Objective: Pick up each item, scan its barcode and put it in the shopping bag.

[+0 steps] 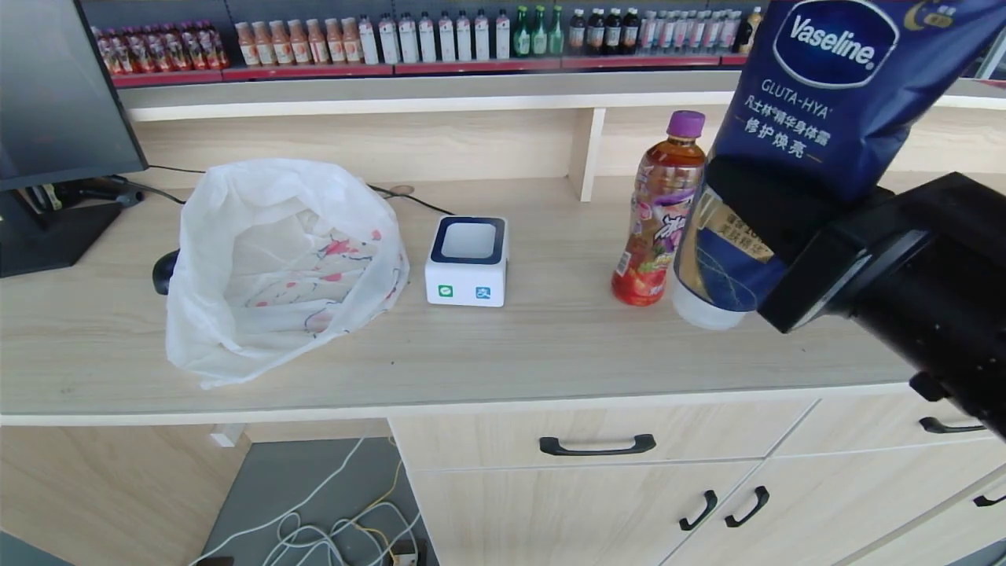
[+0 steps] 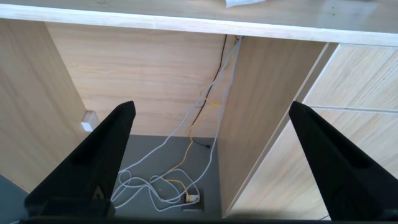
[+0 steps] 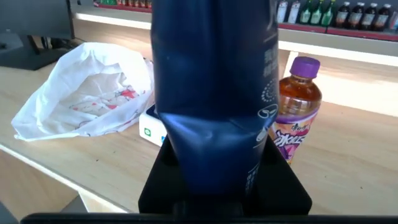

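Observation:
My right gripper (image 1: 774, 228) is shut on a dark blue lotion tube (image 1: 817, 102), held cap-down and lifted above the right side of the counter; the same lotion tube (image 3: 214, 93) stands between the fingers in the right wrist view. Just left of it an orange drink bottle (image 1: 656, 212) with a purple cap stands upright on the counter, also seen as the drink bottle (image 3: 295, 112). The white scanner box (image 1: 467, 261) sits mid-counter, and the open white shopping bag (image 1: 275, 259) lies to its left. My left gripper (image 2: 211, 162) is held open in front of the counter edge, over floor cables.
A monitor (image 1: 63, 86) on its stand occupies the counter's far left, with a black mouse (image 1: 163, 273) behind the bag. A wooden divider (image 1: 585, 149) rises at the back. Drawers with black handles (image 1: 597, 446) front the counter. Drink shelves line the background.

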Controlling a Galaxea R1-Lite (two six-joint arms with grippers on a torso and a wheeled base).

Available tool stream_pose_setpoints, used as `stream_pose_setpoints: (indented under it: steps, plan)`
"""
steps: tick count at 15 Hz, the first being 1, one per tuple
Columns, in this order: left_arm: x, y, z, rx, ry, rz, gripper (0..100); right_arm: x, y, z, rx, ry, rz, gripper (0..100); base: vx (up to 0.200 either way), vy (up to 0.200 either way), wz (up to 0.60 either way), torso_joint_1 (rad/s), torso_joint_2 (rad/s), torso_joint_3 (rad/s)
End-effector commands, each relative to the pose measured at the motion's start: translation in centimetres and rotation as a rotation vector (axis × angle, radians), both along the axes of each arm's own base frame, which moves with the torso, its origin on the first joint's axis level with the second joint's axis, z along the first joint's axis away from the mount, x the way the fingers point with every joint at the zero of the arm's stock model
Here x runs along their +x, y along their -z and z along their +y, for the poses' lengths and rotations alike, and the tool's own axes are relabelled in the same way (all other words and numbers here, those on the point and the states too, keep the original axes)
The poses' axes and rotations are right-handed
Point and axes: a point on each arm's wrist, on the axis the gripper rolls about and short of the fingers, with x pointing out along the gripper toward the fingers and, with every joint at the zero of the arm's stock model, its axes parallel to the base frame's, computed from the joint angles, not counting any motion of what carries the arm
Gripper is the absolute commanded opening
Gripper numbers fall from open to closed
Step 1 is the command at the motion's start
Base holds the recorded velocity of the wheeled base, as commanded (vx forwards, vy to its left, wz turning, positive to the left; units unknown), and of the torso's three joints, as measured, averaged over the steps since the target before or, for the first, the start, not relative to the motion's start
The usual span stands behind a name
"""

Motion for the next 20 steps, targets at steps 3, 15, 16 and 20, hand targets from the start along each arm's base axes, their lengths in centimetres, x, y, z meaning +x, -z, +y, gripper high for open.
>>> stream_pose_setpoints:
  steps: [3,15,16,20]
  plan:
    - [0.0,0.0,0.0,0.000,0.000,0.000,100,-2.0,2.3,-0.4,-0.056,-0.052,-0.006,0,0.000,0.000,0.00,0.000,0.00,0.000]
    - [0.0,0.0,0.0,0.000,0.000,0.000,100,-6.1,4.4,3.8,-0.419,-0.219,-0.204,0,0.000,0.000,0.00,0.000,0.00,0.000]
    - [0.0,0.0,0.0,0.000,0.000,0.000,100,-6.8,4.4,4.1,-0.446,-0.243,-0.231,0,0.000,0.000,0.00,0.000,0.00,0.000]
    - [0.0,0.0,0.0,0.000,0.000,0.000,100,-7.3,4.2,4.7,-0.505,-0.257,-0.301,0,0.000,0.000,0.00,0.000,0.00,0.000]
